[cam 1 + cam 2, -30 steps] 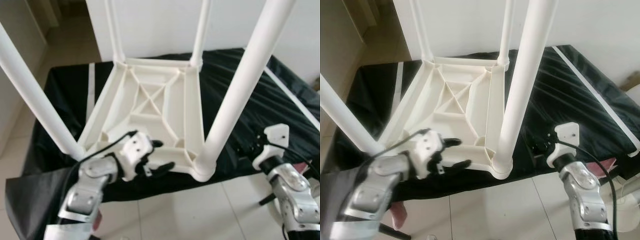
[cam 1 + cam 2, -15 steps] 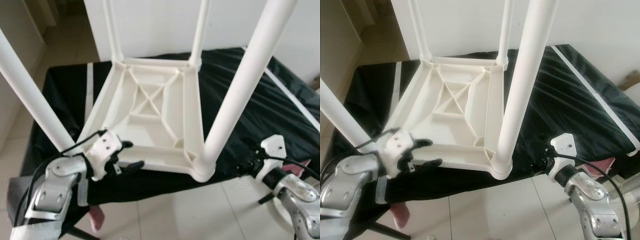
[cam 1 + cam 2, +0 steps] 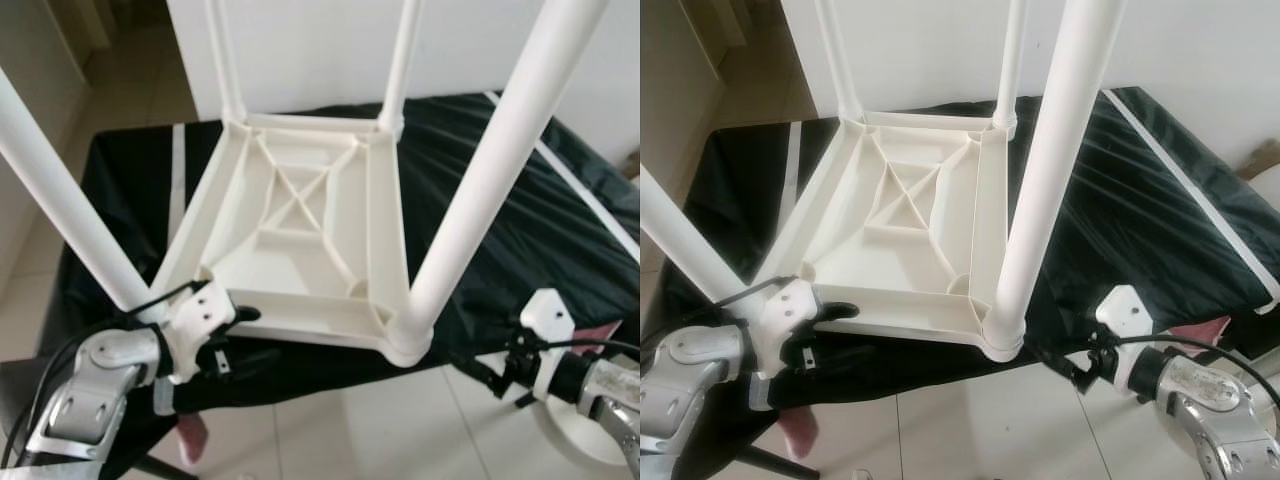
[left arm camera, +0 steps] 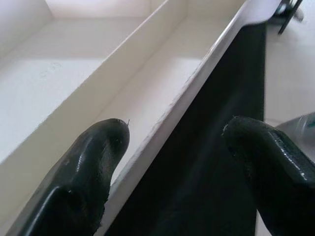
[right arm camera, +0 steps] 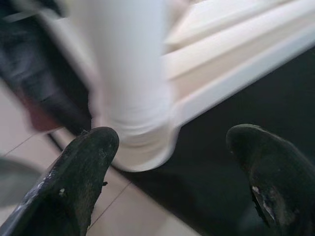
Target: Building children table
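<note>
The left gripper gaped wide across the upturned table's near rim, holding nothing. The right gripper, also spread and empty, faced the corner leg. Both should probably close squarely before lifting.

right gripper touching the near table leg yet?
Apart. In the right wrist view the open fingers frame the table leg with clear space only on the right side; the right eye view shows the right gripper short of that corner socket.
</note>
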